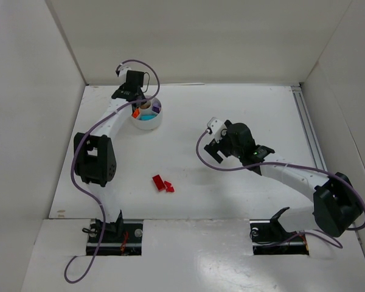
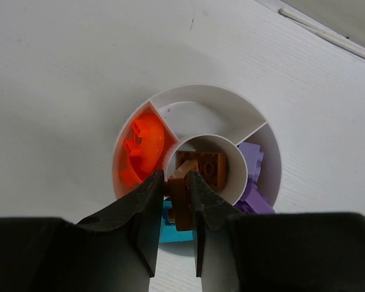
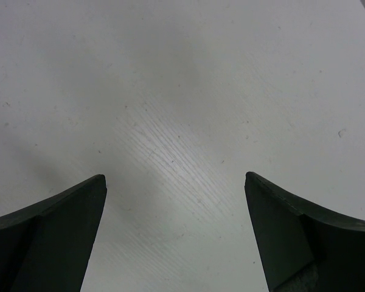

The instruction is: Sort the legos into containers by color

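Two arms work a white table (image 1: 231, 201) boxed in by pale panels (image 1: 24, 121). The left arm (image 1: 96, 159) rises from the near edge, folds its elbow by the left edge and reaches toward the far-left corner. There its gripper (image 2: 176, 182) points down over the dish (image 1: 147, 126), jaws pinched narrow on a brown lego (image 2: 182, 204) above the central well. A second brown piece (image 2: 208, 167) lies in that well. An orange round (image 2: 143, 149), purple pieces (image 2: 252, 176) and a teal piece (image 2: 170, 234) sit in separate outer compartments. The right arm (image 1: 292, 176) bends by the right edge and reaches back to mid-table, its gripper (image 3: 175, 177) spread wide over the tabletop. Red legos (image 1: 162, 184) lie loose in the near half, left of centre. A rail (image 1: 310, 134) lines the right edge.
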### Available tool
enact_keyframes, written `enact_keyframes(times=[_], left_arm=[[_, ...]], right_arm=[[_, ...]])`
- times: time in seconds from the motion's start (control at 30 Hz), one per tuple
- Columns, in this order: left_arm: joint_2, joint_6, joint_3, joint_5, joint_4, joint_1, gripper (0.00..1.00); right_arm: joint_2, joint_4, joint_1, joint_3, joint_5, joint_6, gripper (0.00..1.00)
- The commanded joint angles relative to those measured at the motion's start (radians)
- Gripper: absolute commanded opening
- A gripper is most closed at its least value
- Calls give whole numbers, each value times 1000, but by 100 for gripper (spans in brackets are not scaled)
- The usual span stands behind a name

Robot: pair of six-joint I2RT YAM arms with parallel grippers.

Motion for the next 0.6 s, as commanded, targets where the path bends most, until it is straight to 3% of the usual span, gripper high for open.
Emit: enact_keyframes(times=[0.0,0.17,0.23,0.43,0.57], left_arm=[[-5,16,42,-21,-39,-5,22],[-30,16,18,-21,-50,-5,35],[-60,16,-6,-30,-41,-5,50],[-205,-37,-91,-41,-62,-16,76],[-390,-143,-319,-111,-74,-91,93]], right_arm=[[-1,32,-6,6,-50,-15,100],[9,101,30,-15,-123,-15,100],[25,134,58,-15,-146,20,100],[123,248,267,6,-122,117,100],[221,308,391,49,-61,213,100]])
